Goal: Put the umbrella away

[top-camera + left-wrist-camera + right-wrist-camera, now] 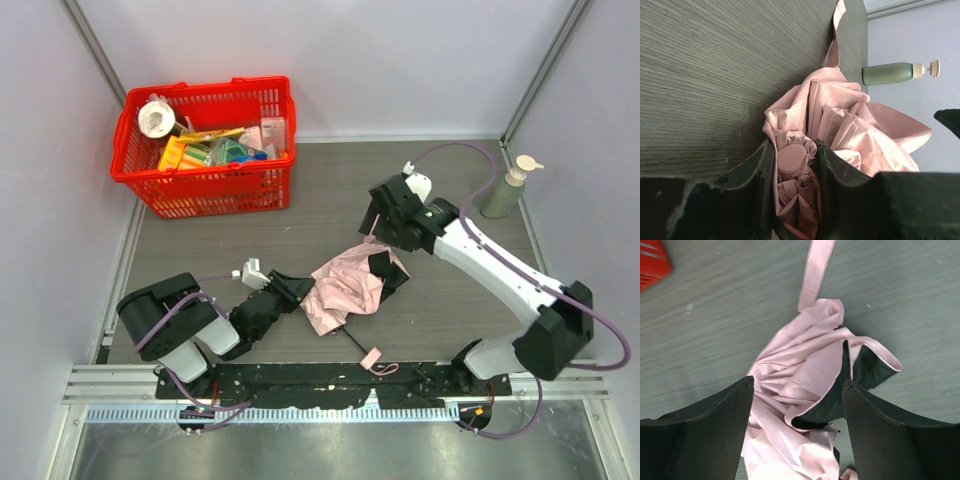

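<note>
L gripper (794, 167) clenched on the umbrella (345, 290) at its bunched tip (round cap btw the fingers), prob. pinning it to the table (200, 260) centre. R gripper (797, 390) hangs over the loose pink folds, jaws spread, holding nothing, likely set to gather fabric.

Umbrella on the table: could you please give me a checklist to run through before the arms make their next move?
1. Grip: left tool clamped on the cap end of the umbrella: ok.
2. Other arm: right tool open over the fabric, holding nothing: ok.
3. Fabric: canopy gathered tight: not ok, loose and crumpled.
4. Fastening: closure strap lying free of the folds: ok.
5. Length: shaft collapsed: not ok, bare between canopy and handle.
</note>
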Available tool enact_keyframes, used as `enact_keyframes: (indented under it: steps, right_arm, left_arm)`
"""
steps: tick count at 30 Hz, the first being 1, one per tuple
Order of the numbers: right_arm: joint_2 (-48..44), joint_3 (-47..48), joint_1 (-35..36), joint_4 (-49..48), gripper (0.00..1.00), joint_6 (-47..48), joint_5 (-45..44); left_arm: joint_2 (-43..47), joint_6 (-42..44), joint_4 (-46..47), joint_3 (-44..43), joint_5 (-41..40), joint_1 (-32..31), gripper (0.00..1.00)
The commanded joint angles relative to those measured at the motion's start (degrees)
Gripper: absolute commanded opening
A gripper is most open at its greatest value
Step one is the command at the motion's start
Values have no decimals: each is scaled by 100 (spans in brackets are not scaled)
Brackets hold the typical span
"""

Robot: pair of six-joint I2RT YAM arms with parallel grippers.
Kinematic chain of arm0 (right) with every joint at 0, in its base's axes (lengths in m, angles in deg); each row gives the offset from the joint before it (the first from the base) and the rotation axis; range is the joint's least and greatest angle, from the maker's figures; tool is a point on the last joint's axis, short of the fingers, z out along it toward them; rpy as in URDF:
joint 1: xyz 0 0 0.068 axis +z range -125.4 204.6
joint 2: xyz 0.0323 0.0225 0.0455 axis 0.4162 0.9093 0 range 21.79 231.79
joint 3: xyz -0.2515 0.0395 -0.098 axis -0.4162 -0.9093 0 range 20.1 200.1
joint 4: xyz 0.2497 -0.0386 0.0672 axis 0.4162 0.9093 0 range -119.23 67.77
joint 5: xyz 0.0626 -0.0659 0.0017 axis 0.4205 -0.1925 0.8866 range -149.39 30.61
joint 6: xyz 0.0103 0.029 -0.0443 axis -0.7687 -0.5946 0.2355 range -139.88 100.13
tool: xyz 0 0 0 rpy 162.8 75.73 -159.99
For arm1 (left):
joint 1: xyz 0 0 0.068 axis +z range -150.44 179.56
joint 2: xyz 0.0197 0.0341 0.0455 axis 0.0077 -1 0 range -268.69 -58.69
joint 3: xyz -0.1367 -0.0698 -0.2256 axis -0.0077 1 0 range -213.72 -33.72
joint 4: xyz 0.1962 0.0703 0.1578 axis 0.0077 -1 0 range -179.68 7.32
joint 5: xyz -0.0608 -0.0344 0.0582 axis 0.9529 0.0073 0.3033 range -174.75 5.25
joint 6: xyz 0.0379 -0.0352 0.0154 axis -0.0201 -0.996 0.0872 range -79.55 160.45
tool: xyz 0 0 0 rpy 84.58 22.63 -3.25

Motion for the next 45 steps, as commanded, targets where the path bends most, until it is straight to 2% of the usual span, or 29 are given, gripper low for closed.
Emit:
enact_keyframes:
  steps: [1,3,6,12,15,16,17,20,21,22,23,24,25,26,27,28,35,44,45]
  right_arm:
    - [684,787,-32,1430,74,-688,-258]
    - [949,762,-32,1599,73,-654,-101]
    - [853,202,-32,1364,71,-627,76]
    - [625,-354,-32,967,48,-452,261]
    - [318,-574,-58,556,11,-565,401]
    - [238,-644,-67,354,6,-609,523]
    - [37,-775,-102,-22,1,-732,568]
    - [-464,-1250,-128,-1242,1,-1223,735]
    - [-822,-1599,-129,-1500,1,-1321,718]
    - [-1069,-1812,-129,-2164,1,-1583,596]
    - [-1533,-2388,-137,-2501,1,-1690,525]
    - [-2121,-2794,-129,-3549,1,-1813,437]
    - [-2475,-3581,-137,-4177,1,-1762,402]
    - [-2957,-4120,-129,-5715,1,-1683,375]
    - [-3179,-4874,-146,-6348,1,-1717,358]
    - [-3425,-5064,-146,-6711,1,-1761,279]
    - [-4270,-5530,-146,-5661,1,-1286,735]
    - [-5150,-6340,-146,-2639,5,-1708,1807]
    - [-5194,-6358,-146,-2314,11,-1735,1921]
  left_arm:
    - [-67,427,-92,75,-31,19,0]
    - [-76,435,-74,66,-23,19,0]
    - [-76,471,-65,39,21,19,0]
    - [-146,453,31,83,4,19,0]
    - [-190,418,31,83,-23,19,0]
    - [-216,401,49,83,-40,19,0]
    - [-251,383,92,83,-40,19,0]
    - [-322,269,154,92,-49,19,0]
    - [-366,216,180,92,-58,19,0]
    - [-410,164,215,110,-67,19,0]
    - [-462,94,277,127,-84,19,0]
    - [-541,49,399,136,-102,19,0]
    - [-611,5,557,162,-110,19,0]
    - [-708,-30,715,180,-119,19,0]
    - [-831,-56,899,180,-145,28,0]
    - [-954,-109,1041,197,-154,11,0]
    - [-1842,-443,1912,215,-128,19,0]
    - [-1395,-48,1667,180,-199,19,0]
    - [-1351,-48,1570,171,-172,19,0]
